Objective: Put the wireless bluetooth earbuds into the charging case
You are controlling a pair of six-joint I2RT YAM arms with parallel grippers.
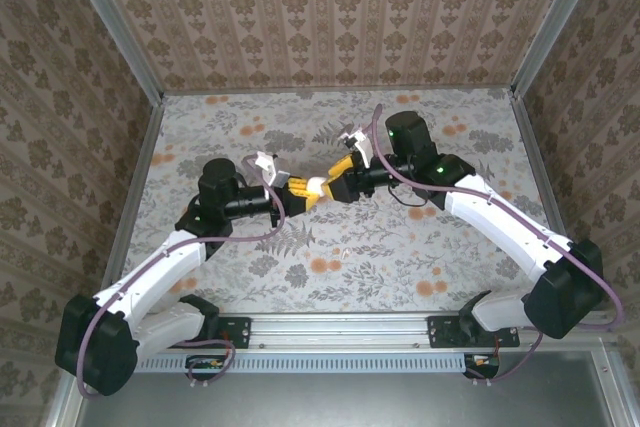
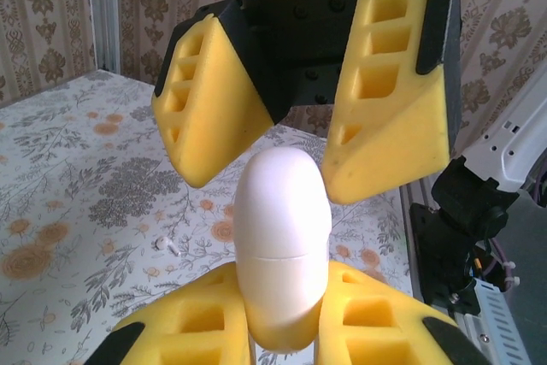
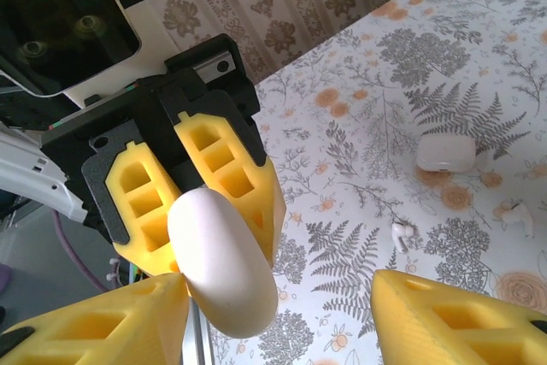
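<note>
The charging case (image 2: pixel 282 237), a white rounded pod with its lid seam closed, is held above the table with my left gripper (image 2: pixel 282 281) shut on its lower half. My right gripper (image 2: pixel 273 181) faces it from the other side, open, its yellow fingers (image 2: pixel 389 126) straddling the case's top end without pinching it. From the right wrist, the case (image 3: pixel 224 267) sits between the left gripper's fingers (image 3: pixel 231 168), and my right gripper (image 3: pixel 278 297) spreads wide below. One earbud (image 3: pixel 402 233) lies on the floral table; it is also visible as a small white bit (image 2: pixel 165 245). From above, both grippers meet at the case (image 1: pixel 316 185).
A second white rounded case (image 3: pixel 446 153) rests on the table beyond the earbud, and another small white piece (image 3: pixel 518 216) lies near the right edge of the right wrist view. Patterned walls enclose the table (image 1: pixel 400 277), and a metal rail (image 1: pixel 340 327) runs along its near edge.
</note>
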